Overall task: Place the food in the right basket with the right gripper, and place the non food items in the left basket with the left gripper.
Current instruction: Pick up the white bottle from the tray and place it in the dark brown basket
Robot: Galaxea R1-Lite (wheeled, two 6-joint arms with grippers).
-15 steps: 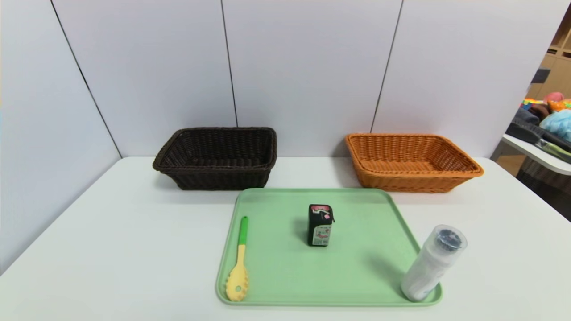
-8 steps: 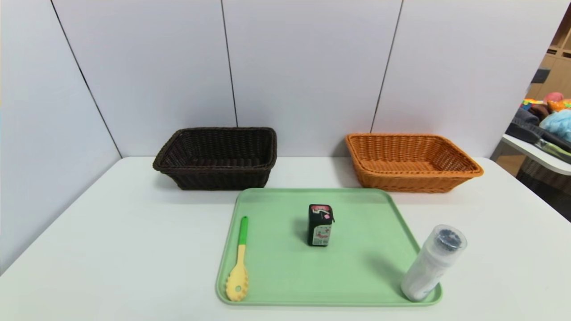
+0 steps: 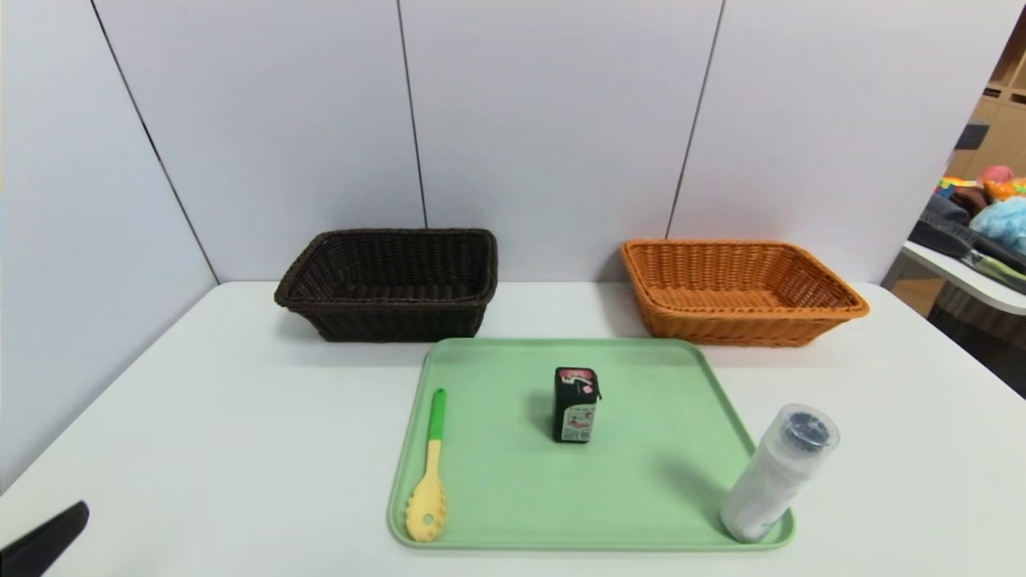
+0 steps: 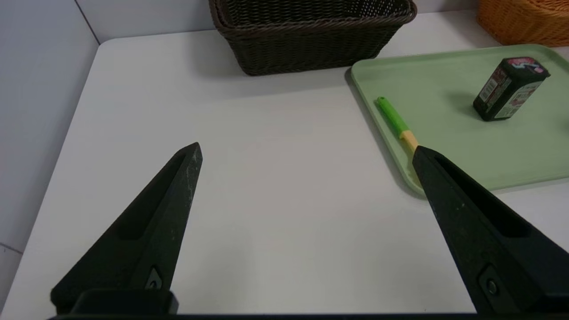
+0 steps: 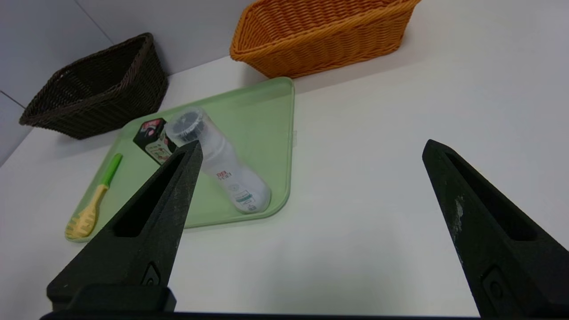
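I stand at a white table (image 3: 200, 417). Behind it is a pale grey wall (image 3: 545, 120) made of big flat panels with thin dark lines between them. The wall bends around the table's left side too. Off to my right the room opens up. There I see another white table (image 3: 966, 276) with colourful soft things (image 3: 998, 200) piled on it, and wooden shelves (image 3: 1002, 120) behind.
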